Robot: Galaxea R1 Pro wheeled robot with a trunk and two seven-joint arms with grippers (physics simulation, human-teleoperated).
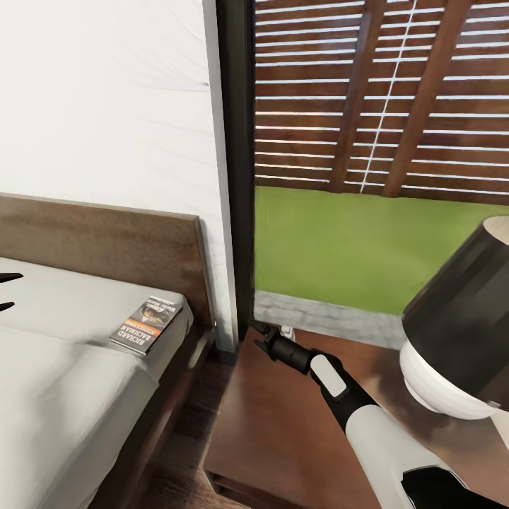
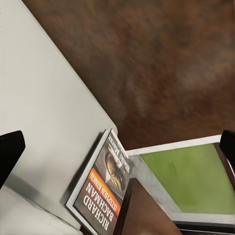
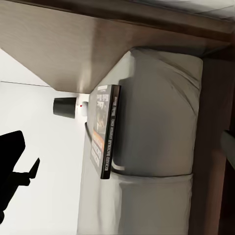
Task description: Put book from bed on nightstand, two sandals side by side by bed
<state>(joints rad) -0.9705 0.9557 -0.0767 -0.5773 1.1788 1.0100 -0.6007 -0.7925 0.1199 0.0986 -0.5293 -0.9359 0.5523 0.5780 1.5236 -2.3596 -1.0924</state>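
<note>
Between my left gripper's point(image 1: 7, 291) dark fingertips, standing apart over the mattress, nothing is held; the book point(image 1: 146, 323) lies beyond them, flat and face up at the corner of the bed point(image 1: 85, 367) nearest the headboard point(image 1: 106, 244). My right gripper point(image 1: 263, 338) reaches out over the nightstand point(image 1: 283, 431); its jaws look apart and empty too, its wrist camera facing the book's spine. I judge the paperback light, thin and a little floppy, with a slick cover, so I would pinch it across an edge overhanging the soft mattress rather than press down. A black-shaded lamp point(image 1: 459, 325) stands on the nightstand, close by my right arm.
</note>
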